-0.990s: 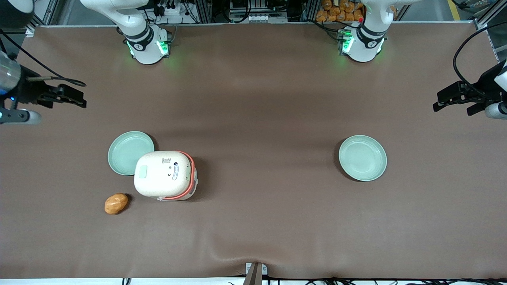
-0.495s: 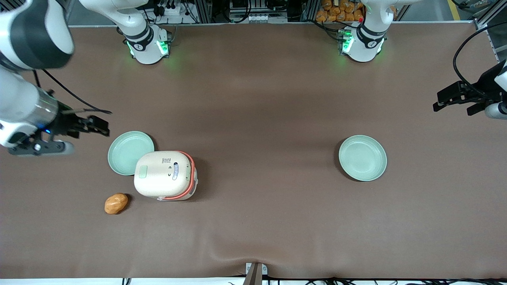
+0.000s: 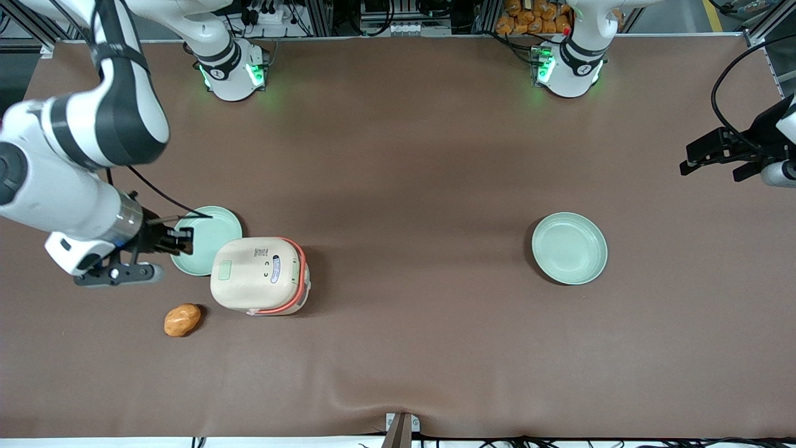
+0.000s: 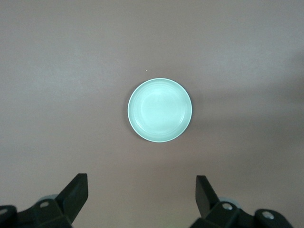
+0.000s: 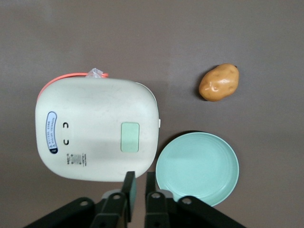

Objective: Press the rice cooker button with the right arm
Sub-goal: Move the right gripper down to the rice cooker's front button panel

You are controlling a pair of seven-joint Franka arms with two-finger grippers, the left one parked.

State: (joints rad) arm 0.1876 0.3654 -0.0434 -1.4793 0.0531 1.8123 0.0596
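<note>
**Right arm swings in toward the rice cooker**

Over the last second the right arm (image 3: 81, 162) has come in from the working arm's end of the table (image 3: 423, 155), and its claw (image 3: 180, 239) now hangs above the rim of the green plate (image 3: 208, 233) just beside the rice cooker (image 3: 258, 275). The wrist view shows the claw (image 5: 141, 183) with its fingers drawn close together, only a narrow gap between them, holding nothing. The cooker sits with its lid shut, touching that plate, with a potato (image 3: 182, 319) near it, closer to the front camera. The pale green button (image 3: 223, 269) on the lid lies untouched. The approach looks nearly done: a short move over the lid and a push down should remain.
</note>
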